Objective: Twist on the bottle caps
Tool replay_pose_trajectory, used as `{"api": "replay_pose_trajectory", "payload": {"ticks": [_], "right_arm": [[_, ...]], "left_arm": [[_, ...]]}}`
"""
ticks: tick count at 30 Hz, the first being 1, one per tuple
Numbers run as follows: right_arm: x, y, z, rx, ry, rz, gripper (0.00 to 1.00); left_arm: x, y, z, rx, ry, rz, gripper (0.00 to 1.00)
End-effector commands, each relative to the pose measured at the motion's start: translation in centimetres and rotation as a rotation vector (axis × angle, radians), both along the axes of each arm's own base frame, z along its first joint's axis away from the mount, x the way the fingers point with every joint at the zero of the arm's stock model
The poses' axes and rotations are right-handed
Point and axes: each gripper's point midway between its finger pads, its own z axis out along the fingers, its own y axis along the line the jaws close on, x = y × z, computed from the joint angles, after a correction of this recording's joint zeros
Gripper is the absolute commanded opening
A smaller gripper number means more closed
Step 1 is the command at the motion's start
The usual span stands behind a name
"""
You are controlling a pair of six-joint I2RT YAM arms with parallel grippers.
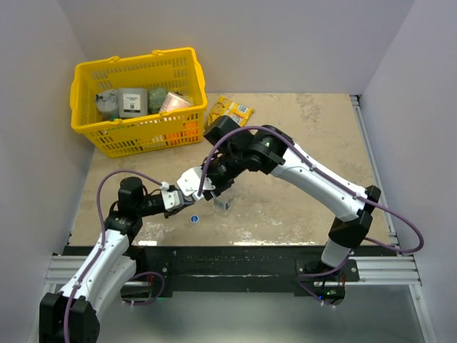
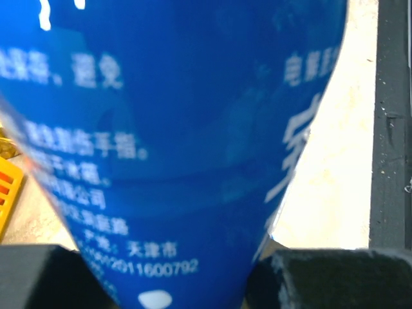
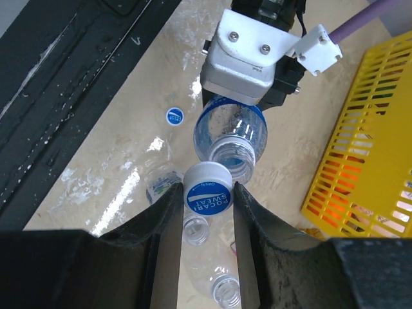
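Left gripper [image 3: 248, 103] is clamped hard on the blue-labelled bottle [image 3: 230, 138]. From the left wrist, that blue label fills almost the whole view, with the black pads [image 2: 328, 280] pressed in at either side. The bottle's mouth is open and bare.

Over to the right gripper [image 3: 207, 193]: its jaws are pinched on the white-rimmed cap [image 3: 208, 188], blue printed top facing the camera. The cap sits just beside the open mouth, overlapping its rim from this angle. Whether it touches, I cannot tell, but it is not seated on the neck.

Both grippers meet left of centre over the table [image 1: 314, 143], towards its near edge. A clear bottle [image 1: 223, 202] stands just beneath them, and from the right wrist another uncapped bottle [image 3: 224, 291] shows lower down between the fingers.

A blue cap [image 1: 194, 219] lies flat on the table near the near edge, just nearside of the left gripper and apart from every bottle.

At the far left corner sits the yellow basket [image 1: 86, 107] with packets inside, and a yellow snack packet [image 1: 230, 111] lies beside it along the far edge.
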Motion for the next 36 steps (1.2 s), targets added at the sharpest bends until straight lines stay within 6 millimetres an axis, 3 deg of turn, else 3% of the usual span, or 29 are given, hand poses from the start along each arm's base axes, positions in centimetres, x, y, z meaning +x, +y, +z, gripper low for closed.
{"api": "replay_pose_trajectory", "payload": {"ticks": [1,16,36], "right_arm": [[-0.2,0.2,2.9,0.052,-0.059,0.007,0.08],[-0.4,1.9,1.3,0.039,-0.093,-0.005,0.09],[-0.1,1.0,-1.0,-0.01,-0.076,-0.068,0.1]], "left_arm": [[-0.5,-0.2,0.4,-0.005,-0.061,-0.041,0.0],[-0.7,-0.5,1.4,-0.027,-0.081,-0.058,0.0],[0.0,-0.4,3.3,-0.084,-0.157,-0.004,0.0]]}}
